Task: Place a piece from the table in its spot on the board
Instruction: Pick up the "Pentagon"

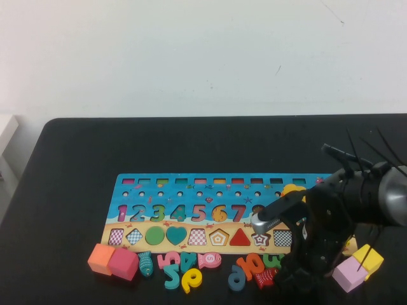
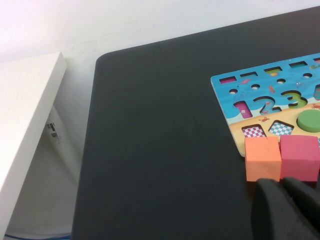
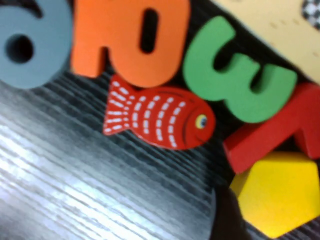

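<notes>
Beside yellow piece (image 3: pixel 280 192), right hand (image 1: pixel 305 270).

High view sat raised, angled down over the black counter (image 1: pixel 76 159) and the long blue puzzle board (image 1: pixel 210 213). Left wrist view looked low across the board's end (image 2: pixel 270 105), sharing it. Right wrist view hung very close above a red fish piece (image 3: pixel 157 120).

Even, bright light fills the scene; the white wall (image 1: pixel 203 51) is nearly washed out. The black table (image 1: pixel 76 165) shows pale streaks of glare in the right wrist view, where the close-up number pieces (image 3: pixel 130 40) are blurred and soft-edged.
</notes>
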Robot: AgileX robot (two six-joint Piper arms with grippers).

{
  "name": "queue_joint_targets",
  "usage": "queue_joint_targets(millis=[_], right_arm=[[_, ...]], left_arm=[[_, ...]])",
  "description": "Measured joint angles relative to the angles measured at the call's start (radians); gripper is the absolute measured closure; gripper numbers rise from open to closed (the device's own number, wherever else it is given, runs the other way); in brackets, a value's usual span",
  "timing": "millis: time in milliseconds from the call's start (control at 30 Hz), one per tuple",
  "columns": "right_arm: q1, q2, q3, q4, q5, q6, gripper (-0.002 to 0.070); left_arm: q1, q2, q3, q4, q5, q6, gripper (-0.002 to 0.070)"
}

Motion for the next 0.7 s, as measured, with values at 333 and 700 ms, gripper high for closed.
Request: queue_joint_targets(millis=[333, 700], right_arm=[[0.006, 0.031, 0.0, -0.01, -0.004, -0.006, 0.0297], [0.008, -0.082, -0.001, -0.038, 0.065, -0.034, 0.0297]], left_arm=[[0.0, 0.0, 0.0, 0.0, 0.0, 0.004, 0.0677], [0.0, 0.0, 0.0, 0.0, 0.0, 0.004, 0.0677]])
